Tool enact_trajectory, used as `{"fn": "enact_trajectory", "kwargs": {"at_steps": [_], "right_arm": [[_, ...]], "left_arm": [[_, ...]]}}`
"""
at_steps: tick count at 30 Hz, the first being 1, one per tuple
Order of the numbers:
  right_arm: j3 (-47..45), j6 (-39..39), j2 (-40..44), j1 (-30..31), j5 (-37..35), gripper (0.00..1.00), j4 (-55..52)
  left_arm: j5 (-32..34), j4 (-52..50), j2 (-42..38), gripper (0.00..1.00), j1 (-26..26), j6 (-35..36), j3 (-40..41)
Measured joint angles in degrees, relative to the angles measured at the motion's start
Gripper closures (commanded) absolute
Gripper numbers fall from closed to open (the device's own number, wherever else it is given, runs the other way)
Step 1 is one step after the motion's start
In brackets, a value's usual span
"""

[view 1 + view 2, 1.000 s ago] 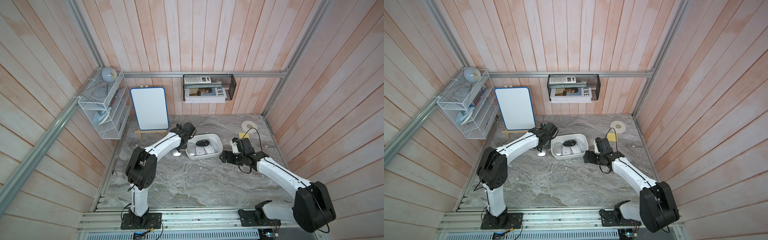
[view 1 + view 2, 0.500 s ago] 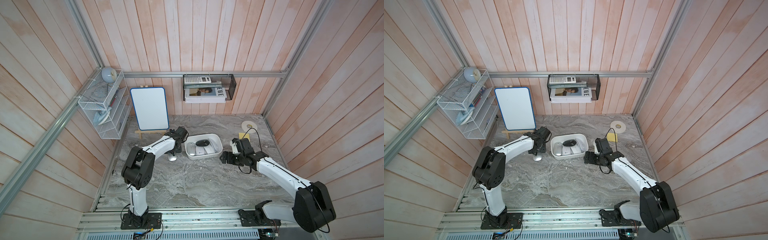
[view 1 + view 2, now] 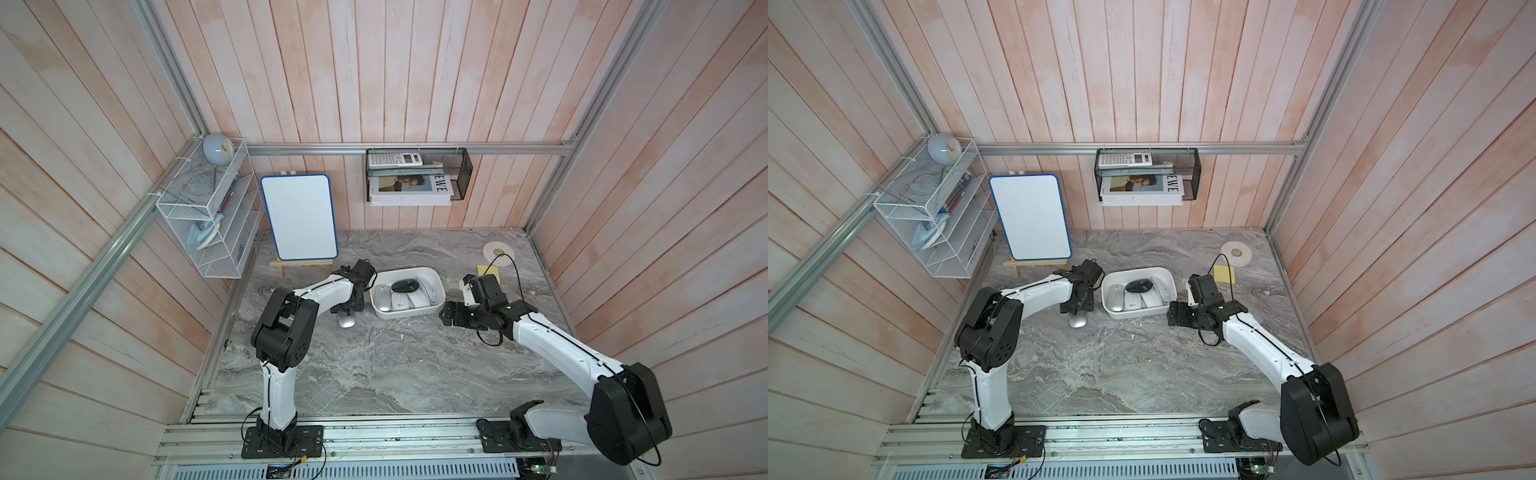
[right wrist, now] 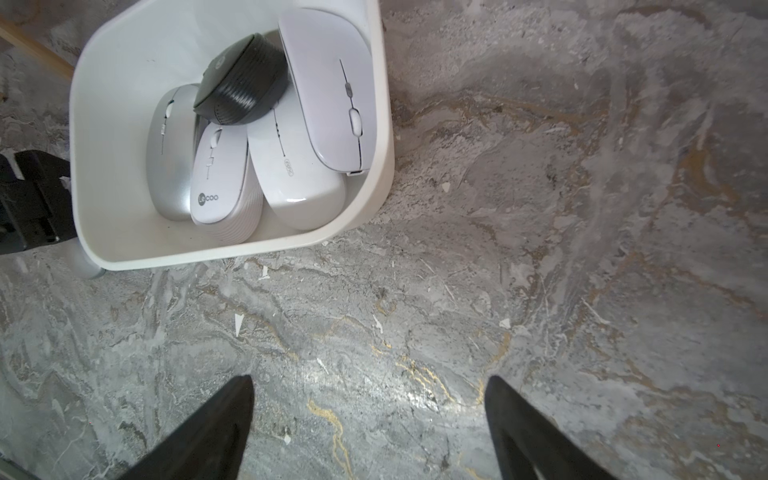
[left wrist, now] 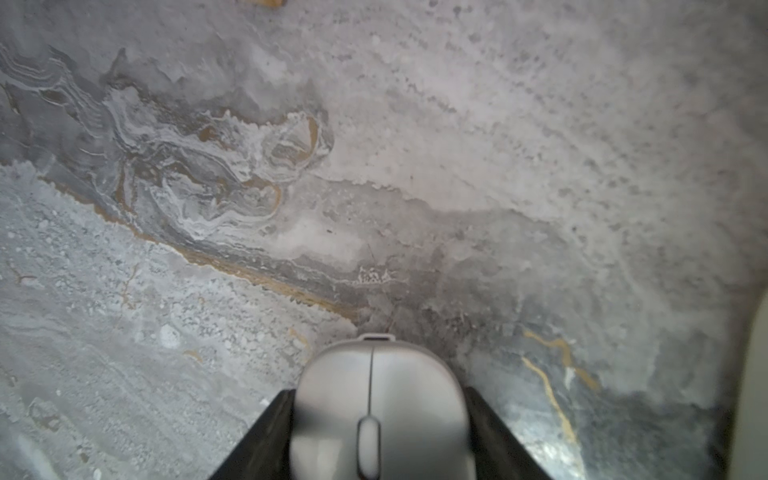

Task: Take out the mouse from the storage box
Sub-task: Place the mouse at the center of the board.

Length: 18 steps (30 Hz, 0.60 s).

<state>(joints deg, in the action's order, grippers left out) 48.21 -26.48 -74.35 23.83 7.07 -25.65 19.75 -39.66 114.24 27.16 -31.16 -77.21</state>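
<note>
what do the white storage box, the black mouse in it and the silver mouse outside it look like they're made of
storage box: likely plastic, smooth satin white, soft rounded moulded rim.
black mouse: matte dark plastic, fine ribs along its side.
silver mouse: metallic-looking sheen, probably painted plastic; metal can't be ruled out.

Top-down, the white storage box (image 3: pixel 409 312) sits mid-worktop (image 3: pixel 374 365) with a black mouse (image 3: pixel 406 285) lying on a few pale ones. The left gripper (image 3: pixel 348 307) is down just outside the box's left end, right over a silver mouse (image 3: pixel 346 321) on the marbled surface. The right gripper (image 3: pixel 451 318) hangs near the box's other end, not touching it, and back by the wall there's a whiteboard (image 3: pixel 299 222) on a wooden easel plus a tape roll (image 3: pixel 498 251) in the far right corner.
</note>
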Motion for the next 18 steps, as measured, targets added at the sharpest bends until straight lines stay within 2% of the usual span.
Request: {"fn": "enact_trajectory", "kwargs": {"at_steps": [6,9,18], "right_arm": [[3.6,1.4,-0.5,0.2,-1.3,0.09,-2.1],[7.5,2.8,-2.4,0.6,-1.9,0.09,-3.4],[23.0,9.0,-14.1,4.2,-5.9,0.09,-7.8]], "left_arm": [[0.0,1.3,-0.7,0.19,0.0,0.0,1.1],[-0.6,2.1,-2.7,0.17,0.0,0.1,3.2],[-0.2,6.4,-16.9,0.08,0.4,1.4,12.0]]}}
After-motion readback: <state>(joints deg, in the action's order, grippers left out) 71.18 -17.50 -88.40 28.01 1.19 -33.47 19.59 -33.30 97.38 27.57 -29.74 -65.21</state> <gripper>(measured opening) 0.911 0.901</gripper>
